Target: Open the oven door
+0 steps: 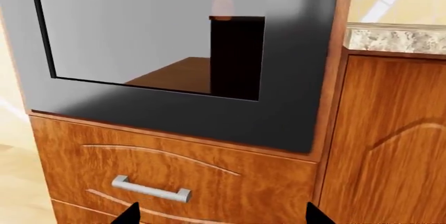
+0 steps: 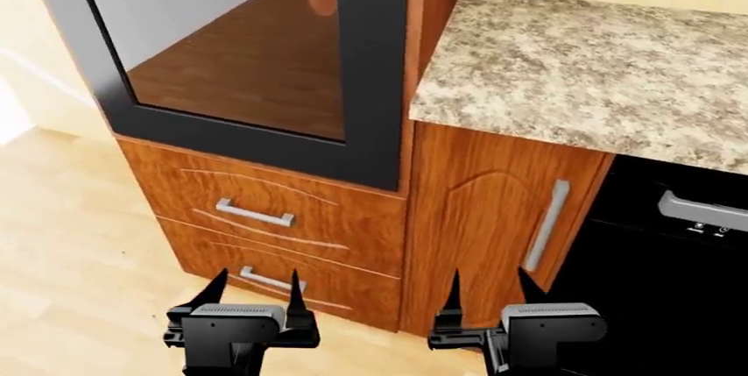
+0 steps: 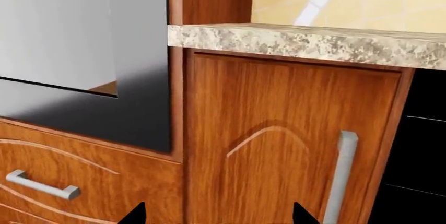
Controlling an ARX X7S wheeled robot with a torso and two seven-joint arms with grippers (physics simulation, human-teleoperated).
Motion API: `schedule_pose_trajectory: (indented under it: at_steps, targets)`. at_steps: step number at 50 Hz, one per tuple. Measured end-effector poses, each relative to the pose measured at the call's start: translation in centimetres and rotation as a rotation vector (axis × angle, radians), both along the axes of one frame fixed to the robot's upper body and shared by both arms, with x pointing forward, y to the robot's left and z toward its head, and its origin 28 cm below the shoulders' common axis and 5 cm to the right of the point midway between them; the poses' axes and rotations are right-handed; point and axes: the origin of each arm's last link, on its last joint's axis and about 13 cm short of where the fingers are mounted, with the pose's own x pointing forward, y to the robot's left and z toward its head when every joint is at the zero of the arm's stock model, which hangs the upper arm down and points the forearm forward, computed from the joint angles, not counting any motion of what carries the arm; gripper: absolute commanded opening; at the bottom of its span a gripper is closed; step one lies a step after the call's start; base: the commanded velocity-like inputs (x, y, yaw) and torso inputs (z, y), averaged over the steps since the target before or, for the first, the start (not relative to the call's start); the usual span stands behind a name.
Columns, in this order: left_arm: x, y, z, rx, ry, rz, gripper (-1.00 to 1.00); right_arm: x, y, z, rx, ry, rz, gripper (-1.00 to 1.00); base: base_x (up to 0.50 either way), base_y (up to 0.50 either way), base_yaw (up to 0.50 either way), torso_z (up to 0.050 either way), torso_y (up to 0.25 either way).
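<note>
- A simulated kitchen with a pale yellow wooden floor point(image 2: 70, 244) and a run of orange-brown wooden cabinets.
- A speckled beige-and-brown granite countertop point(image 2: 584, 69) tops the cabinet run, above and ahead of the right end effector point(image 2: 489, 287).
- Under it is an orange-brown wooden cabinet door point(image 2: 491, 227) with an arched panel and an upright grey bar handle point(image 2: 546, 225), directly ahead of the right end effector.
- Beyond that door, further to the right-hand side, is an all-black appliance front point(image 2: 666, 280) with a silver handle.
- The oven door point(image 2: 251, 60), a large flat panel with a wide matte black frame around a glossy glass window, stands shut in the tall cabinet, above and ahead of the left end effector point(image 2: 254, 287), well apart from it. Its handle is not in view.
- Two orange-brown wooden drawers sit below the oven door; the upper drawer's grey bar handle point(image 2: 254, 213) is just above the left end effector's tips.
- Left end effector: black pointed fingers point(image 2: 215, 287) spread wide, holding nothing.
- Right end effector: fingers likewise spread wide, holding nothing, touching no surface.
</note>
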Motion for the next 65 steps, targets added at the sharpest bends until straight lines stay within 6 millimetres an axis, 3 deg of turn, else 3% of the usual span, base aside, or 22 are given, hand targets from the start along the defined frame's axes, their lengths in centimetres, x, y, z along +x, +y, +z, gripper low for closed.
schedule_pose_trajectory:
  at_steps: [12, 40, 57, 61, 65]
  targets:
    - [0.0, 0.0, -0.1, 0.004, 0.0, 0.0, 1.0, 0.1, 0.1, -0.2, -0.014, 0.016, -0.002, 1.0, 0.07, 0.02, 0.0, 0.0, 0.0]
    - [-0.1, 0.0, 0.0, 0.005, 0.0, 0.0, 1.0, 0.1, 0.0, -0.2, -0.013, 0.029, -0.005, 1.0, 0.33, 0.1, 0.0, 0.0, 0.0]
    - [0.0, 0.0, 0.0, 0.001, 0.002, 0.011, 1.0, 0.1, 0.1, -0.2, -0.016, 0.027, 0.003, 1.0, 0.0, 0.0, 0.0, 0.0, 0.0]
    - [0.0, 0.6, 0.6, -0.01, 0.011, 0.036, 1.0, 0.1, 0.1, -0.2, -0.015, 0.028, 0.005, 1.0, 0.0, 0.0, 0.0, 0.0, 0.0]
    - [-0.6, 2.7, 1.8, 0.086, -0.007, 0.081, 1.0, 0.1, 0.0, -0.2, -0.014, 0.032, 0.008, 1.0, 0.0, 0.0, 0.0, 0.0, 0.0]
